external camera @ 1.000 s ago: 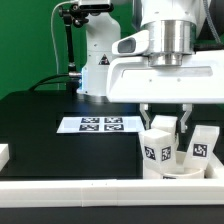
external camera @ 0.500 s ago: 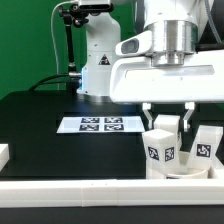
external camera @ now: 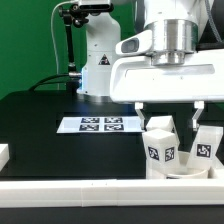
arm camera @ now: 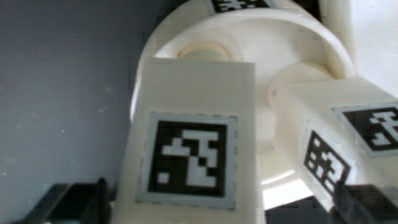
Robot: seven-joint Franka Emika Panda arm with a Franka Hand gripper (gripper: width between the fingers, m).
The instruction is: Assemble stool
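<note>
The stool's round white seat disc lies at the exterior view's lower right, with three short white tagged legs on it. The front leg and the right leg show their tags; the middle leg leans behind them. My gripper hangs over the middle leg, open, its fingers wide on either side and clear of it. In the wrist view a tagged leg fills the middle, the seat disc lies beyond it, and a second leg stands beside it.
The marker board lies flat on the black table to the exterior view's left of the stool. A long white rail runs along the front edge, with a white block at the far left. The arm's base stands behind.
The fingers, shut on the middle leg in both earlier frames, have sprung apart and let it go. The leg leans to the left on the seat; the arm has not shifted.
</note>
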